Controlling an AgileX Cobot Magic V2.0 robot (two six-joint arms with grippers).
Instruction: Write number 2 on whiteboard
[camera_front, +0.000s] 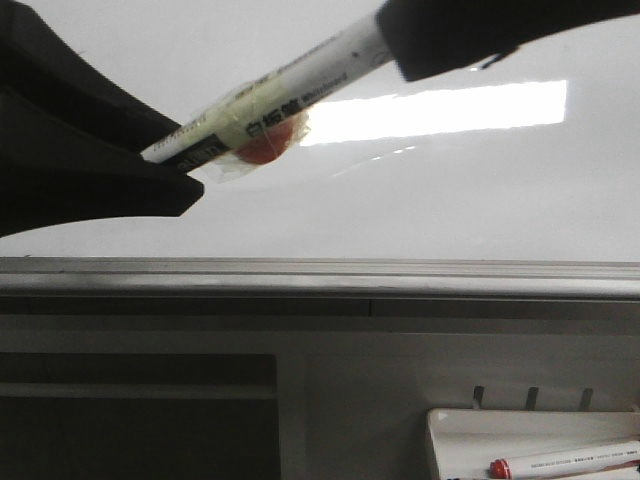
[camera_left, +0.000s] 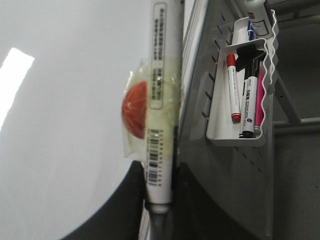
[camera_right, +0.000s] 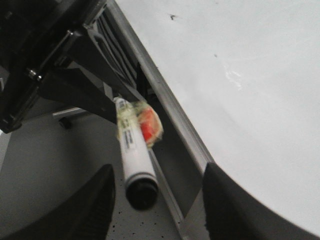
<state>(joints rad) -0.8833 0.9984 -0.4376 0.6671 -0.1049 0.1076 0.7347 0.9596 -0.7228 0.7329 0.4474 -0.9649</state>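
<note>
Holding the whiteboard marker (camera_front: 290, 90) by its tip in my left pincer (camera_front: 185, 165), clenched. In the front view the barrel runs up and across to my right pincer (camera_front: 400, 42), which covers the tail end. The whiteboard (camera_front: 450, 190) is right behind both pincers. No number 2 on it; nothing is written yet.

Count, front view: 1 marker in hand, 1 red blob (camera_front: 265, 148) taped to its barrel, 1 white tray (camera_front: 440, 440) well below my right pincer, 1 red-capped marker (camera_front: 570, 462) showing in it.

Left wrist view: grip sits low on the barrel and the tape wrap is just above my fingers (camera_left: 132, 200). Tray count here: 3 markers, red, black (camera_left: 248, 105) and pink (camera_left: 259, 105), plus 1 blue-marked one (camera_left: 250, 30) in a holder past it.

Right wrist view: right pincer is released. Its fingers (camera_right: 97, 200) stand either side of the black tail end, not touching.

Risks, my judgement:
- The cap is off, so any stroke now could leave ink.
- If the right pincer closes off-centre, the tail slips or the pull cocks the barrel in my left grip.
- The left hold is right at the tip, so my fingers could keep it off the board.
- The tape and blob could snag on the board's metal edge (camera_right: 165, 107).
</note>
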